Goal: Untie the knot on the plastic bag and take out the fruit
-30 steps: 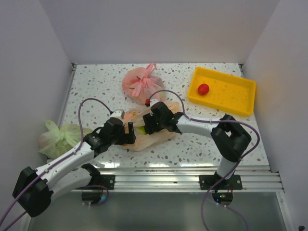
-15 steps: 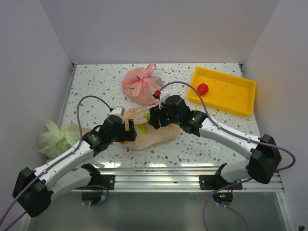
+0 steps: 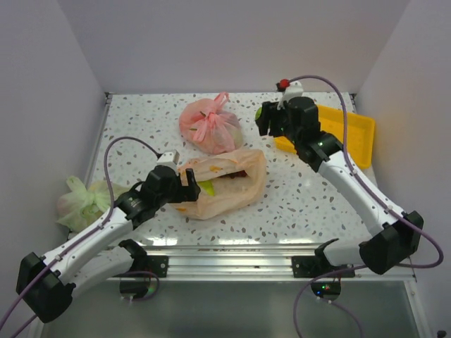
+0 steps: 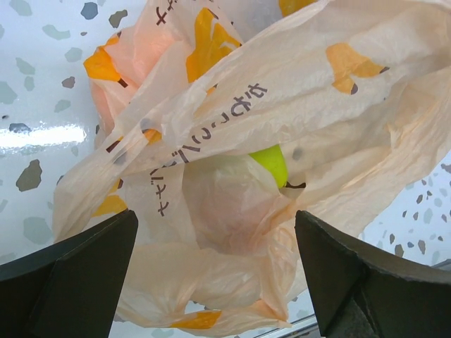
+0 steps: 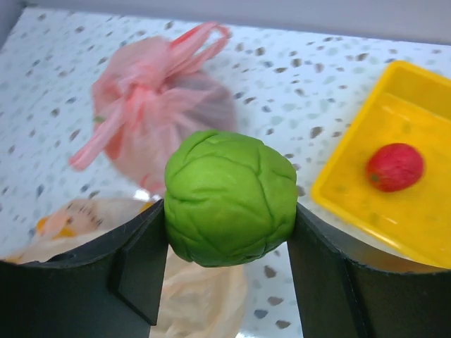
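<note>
The peach-orange plastic bag [image 3: 236,186] lies crumpled mid-table with its mouth slack; its knot is not in view. A green piece of fruit [image 4: 271,162] shows through the film, and dark red shapes [image 3: 236,174] show at the bag's opening. My left gripper [image 3: 189,184] hovers at the bag's left end, open, with the film [image 4: 282,84] between its fingers [image 4: 70,274] but not pinched. My right gripper [image 3: 262,121] is raised near the yellow tray, shut on a round green fruit [image 5: 229,197]. A red fruit [image 5: 394,167] lies in the tray.
The yellow tray [image 3: 349,137] sits at the back right. A knotted pink bag [image 3: 209,127] lies behind the peach bag. A pale green bag [image 3: 84,201] rests at the left wall. White walls enclose three sides of the table.
My right arm has lifted away from the peach bag and swung back and right towards the tray, carrying the green fruit. The left gripper stays open at the bag.
</note>
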You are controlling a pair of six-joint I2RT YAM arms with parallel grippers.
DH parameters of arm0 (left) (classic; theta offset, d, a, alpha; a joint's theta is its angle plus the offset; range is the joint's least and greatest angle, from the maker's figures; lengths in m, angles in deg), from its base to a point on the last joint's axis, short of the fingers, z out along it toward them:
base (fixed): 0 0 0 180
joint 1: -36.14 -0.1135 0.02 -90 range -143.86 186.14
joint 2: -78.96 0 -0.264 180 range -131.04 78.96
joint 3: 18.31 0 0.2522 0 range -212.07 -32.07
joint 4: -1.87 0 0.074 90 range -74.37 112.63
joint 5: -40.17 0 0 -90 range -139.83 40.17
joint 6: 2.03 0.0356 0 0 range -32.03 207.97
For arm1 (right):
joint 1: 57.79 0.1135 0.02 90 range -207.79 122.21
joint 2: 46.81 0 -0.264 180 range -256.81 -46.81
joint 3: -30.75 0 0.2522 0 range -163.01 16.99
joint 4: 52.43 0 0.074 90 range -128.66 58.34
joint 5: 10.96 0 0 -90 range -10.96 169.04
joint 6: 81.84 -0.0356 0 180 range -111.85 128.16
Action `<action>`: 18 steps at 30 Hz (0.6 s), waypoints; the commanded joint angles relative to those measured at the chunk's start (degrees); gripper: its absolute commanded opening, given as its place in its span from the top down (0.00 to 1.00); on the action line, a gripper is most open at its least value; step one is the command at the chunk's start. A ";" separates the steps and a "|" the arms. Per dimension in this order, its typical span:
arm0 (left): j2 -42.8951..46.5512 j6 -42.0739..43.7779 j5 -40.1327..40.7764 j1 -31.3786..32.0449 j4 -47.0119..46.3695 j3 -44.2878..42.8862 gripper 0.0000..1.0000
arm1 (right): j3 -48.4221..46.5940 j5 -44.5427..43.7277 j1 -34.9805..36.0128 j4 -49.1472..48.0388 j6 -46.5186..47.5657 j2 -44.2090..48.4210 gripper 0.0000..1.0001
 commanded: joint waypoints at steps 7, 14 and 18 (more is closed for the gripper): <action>1.08 -6.18 3.16 0.21 5.64 -5.47 0.00 | -7.09 -17.45 -17.47 -3.86 -15.98 -13.08 0.69; 0.47 -3.11 4.75 0.21 8.38 -10.66 0.00 | -4.80 -16.75 -23.73 -5.63 -21.45 -20.90 0.65; 0.46 -1.35 1.24 0.12 6.27 -8.91 0.00 | -4.19 -17.10 -25.31 -7.21 -21.28 -25.21 0.62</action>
